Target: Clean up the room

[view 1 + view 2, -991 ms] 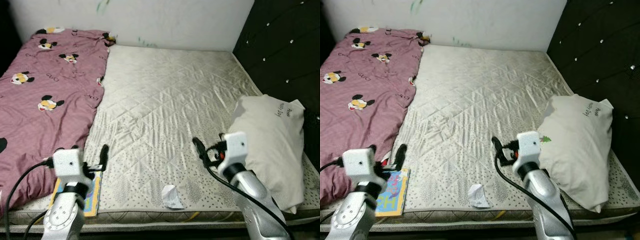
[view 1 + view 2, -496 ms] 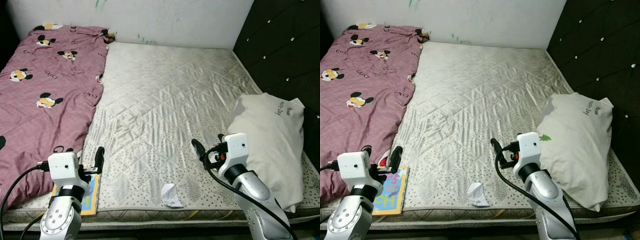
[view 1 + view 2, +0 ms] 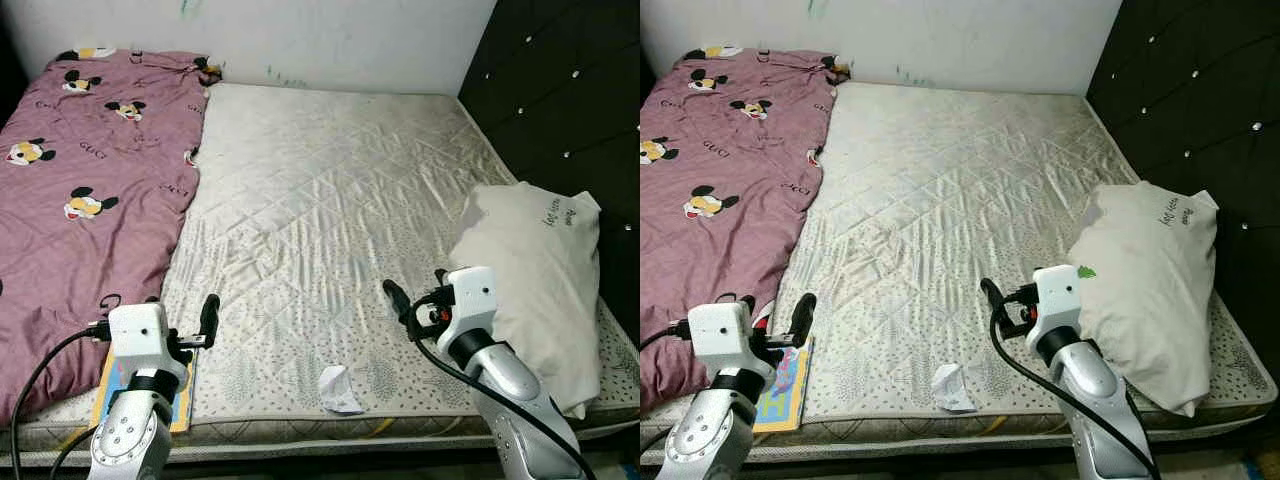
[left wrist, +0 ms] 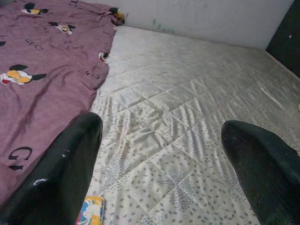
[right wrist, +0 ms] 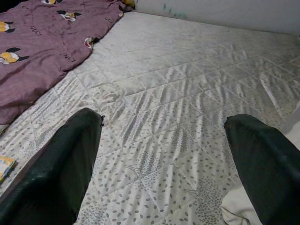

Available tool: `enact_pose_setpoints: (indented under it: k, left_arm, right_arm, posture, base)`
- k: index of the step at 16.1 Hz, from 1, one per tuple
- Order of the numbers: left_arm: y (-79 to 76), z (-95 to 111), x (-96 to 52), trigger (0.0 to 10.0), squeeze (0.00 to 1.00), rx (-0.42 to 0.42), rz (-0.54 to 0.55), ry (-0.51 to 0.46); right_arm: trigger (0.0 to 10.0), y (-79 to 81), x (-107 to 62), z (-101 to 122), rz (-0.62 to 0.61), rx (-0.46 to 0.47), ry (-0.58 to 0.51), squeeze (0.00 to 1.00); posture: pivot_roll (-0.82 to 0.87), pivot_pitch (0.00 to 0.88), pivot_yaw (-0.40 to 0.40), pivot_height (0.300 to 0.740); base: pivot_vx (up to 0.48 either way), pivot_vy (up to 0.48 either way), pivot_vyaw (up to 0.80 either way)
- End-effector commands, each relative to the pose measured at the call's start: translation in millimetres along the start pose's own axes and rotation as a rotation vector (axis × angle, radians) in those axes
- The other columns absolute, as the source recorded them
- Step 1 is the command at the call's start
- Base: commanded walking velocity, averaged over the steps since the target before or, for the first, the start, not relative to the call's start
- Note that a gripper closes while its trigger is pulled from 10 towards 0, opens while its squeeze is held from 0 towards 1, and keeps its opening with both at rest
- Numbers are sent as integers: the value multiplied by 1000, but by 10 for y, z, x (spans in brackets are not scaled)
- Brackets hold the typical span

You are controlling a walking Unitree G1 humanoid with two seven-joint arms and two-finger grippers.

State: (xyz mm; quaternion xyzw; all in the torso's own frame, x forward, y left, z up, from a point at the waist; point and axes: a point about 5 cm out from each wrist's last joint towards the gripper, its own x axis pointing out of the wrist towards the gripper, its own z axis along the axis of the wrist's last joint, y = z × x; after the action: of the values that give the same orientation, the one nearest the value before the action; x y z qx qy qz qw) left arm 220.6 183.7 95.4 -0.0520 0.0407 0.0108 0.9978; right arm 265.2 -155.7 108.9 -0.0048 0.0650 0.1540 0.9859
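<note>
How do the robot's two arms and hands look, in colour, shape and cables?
Both arms are silver, rounded metal, each ending in a white boxy wrist block. From each block project two long black fingers, broad and rounded at the tips. The left hand and the right hand look alike. A black cable loops along each arm; small red parts show at the right wrist.

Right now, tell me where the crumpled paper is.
In the left eye view the crumpled paper lies on the mattress near its front edge, between the two arms, nearer the right pincer than the colourful book on the left.
</note>
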Motion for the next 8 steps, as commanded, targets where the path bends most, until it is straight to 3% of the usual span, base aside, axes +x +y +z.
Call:
enact_pose_setpoints:
  k: [1,8]
  left_arm:
    - [-16,22,5,10000,0,6,-4,-6]
    - [-22,32,33,10000,0,14,-3,-6]
  right_arm:
    - [10000,-9,-4,34,8,-9,-5,0]
    - [10000,-5,19,42,4,-16,-8,0]
  posture:
    - [-9,91,-88,710]
    - [-14,98,-87,610]
  base:
    - [0,0,0]
    - [0,0,0]
